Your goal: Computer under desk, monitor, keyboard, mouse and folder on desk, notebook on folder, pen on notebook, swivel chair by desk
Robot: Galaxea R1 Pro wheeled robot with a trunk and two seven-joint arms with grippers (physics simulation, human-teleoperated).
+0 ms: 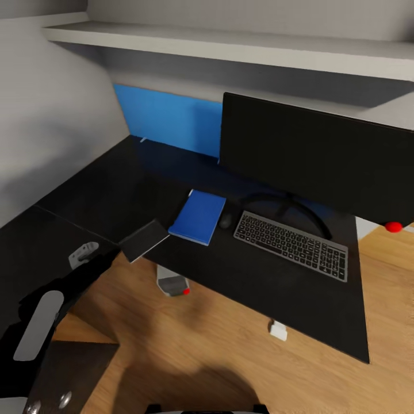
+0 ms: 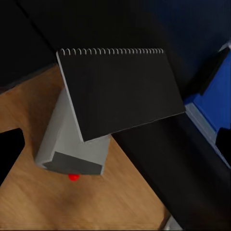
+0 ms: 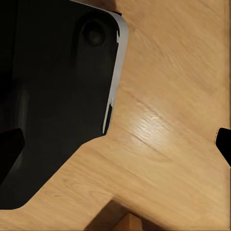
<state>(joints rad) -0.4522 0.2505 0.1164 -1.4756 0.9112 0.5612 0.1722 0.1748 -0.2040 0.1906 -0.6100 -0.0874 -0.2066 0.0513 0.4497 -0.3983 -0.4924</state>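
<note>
The black worktop (image 1: 115, 195) carries the monitor (image 1: 316, 155) at its rear, with the keyboard (image 1: 291, 245) lying just in front of the monitor's curved stand. At the keyboard's 9 o'clock sits a small dark mouse (image 1: 225, 221), hard to make out against the black surface, and just beyond it lies the blue folder (image 1: 198, 217). The dark spiral-bound notebook (image 1: 144, 240) hangs over the worktop's front edge at the folder's 8 o'clock, near the folder's corner; whether they touch I cannot tell. Under the edge stands a grey box with a red dot (image 1: 172, 284), partly covered by the notebook in the left wrist view (image 2: 72, 154). A blue panel (image 1: 167, 118) lines the wall behind.

The left arm (image 1: 40, 322) reaches up from 7 o'clock, its end toward the notebook; its jaws are not clearly visible, so their state cannot be told. In the right wrist view a dark rounded body (image 3: 53, 96) sits over wooden floor (image 3: 168, 134), and that arm's jaws appear spread, dark tips at opposite edges.
</note>
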